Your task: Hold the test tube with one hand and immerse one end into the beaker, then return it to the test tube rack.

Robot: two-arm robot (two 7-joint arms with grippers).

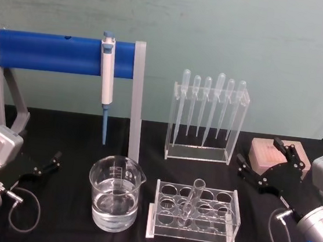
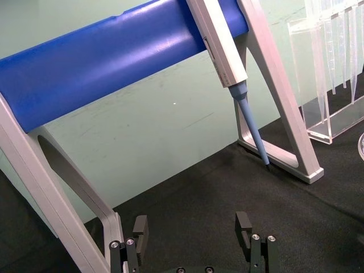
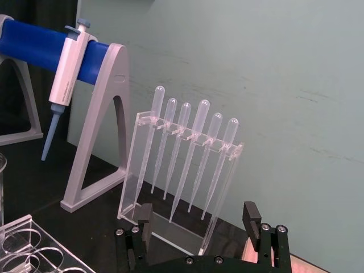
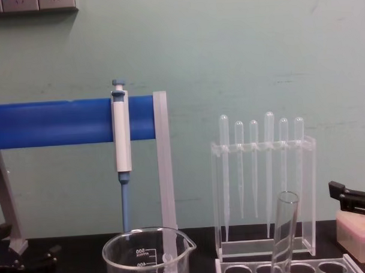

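Left claw (image 1: 52, 161) low at left, right claw (image 1: 267, 162) opposite — both agape, empty

Black table (image 1: 66, 236) w/ beaker (image 1: 114, 193), tube rack (image 1: 194, 213), pipette rack (image 1: 207, 121), pipettor stand (image 1: 64, 54).

We see our left gripper (image 1: 52, 160) black with two jaws, on a silver wrist with a green light and looped grey cable, our right gripper (image 1: 260, 158) black, silver screw heads along its base, silver wrist lit blue, grey cable.
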